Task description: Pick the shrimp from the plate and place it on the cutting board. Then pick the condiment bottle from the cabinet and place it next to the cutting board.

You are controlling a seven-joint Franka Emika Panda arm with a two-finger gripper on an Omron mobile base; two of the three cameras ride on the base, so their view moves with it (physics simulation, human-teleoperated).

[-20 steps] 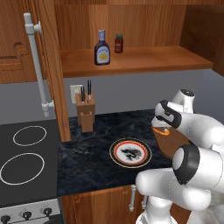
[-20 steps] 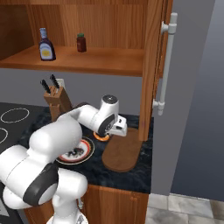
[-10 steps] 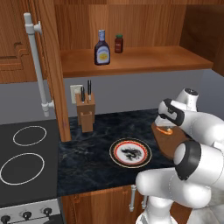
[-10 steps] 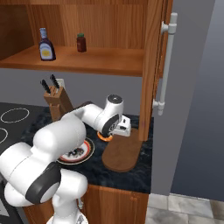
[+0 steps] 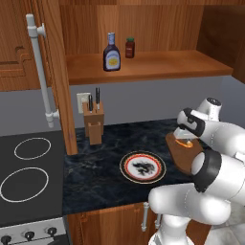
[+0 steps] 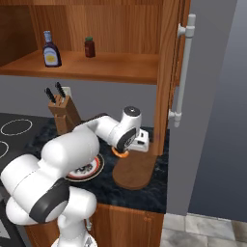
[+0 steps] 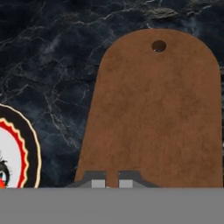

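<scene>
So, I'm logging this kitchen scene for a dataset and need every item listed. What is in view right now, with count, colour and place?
shrimp: 1, orange, at the gripper, above the cutting board
cutting board: 1, brown wood, on the counter right of the plate
plate: 1, white with a red-orange and black rim, on the counter
condiment bottle: 1, dark with yellow-white label, on the cabinet shelf
red jar: 1, red with dark lid, on the shelf beside the bottle
cabinet: 1, brown wood, above the counter
knife block: 1, wooden, at the counter's back
counter: 1, dark marble
stove: 1, black, left of the counter
gripper: 1, shut on the shrimp
</scene>
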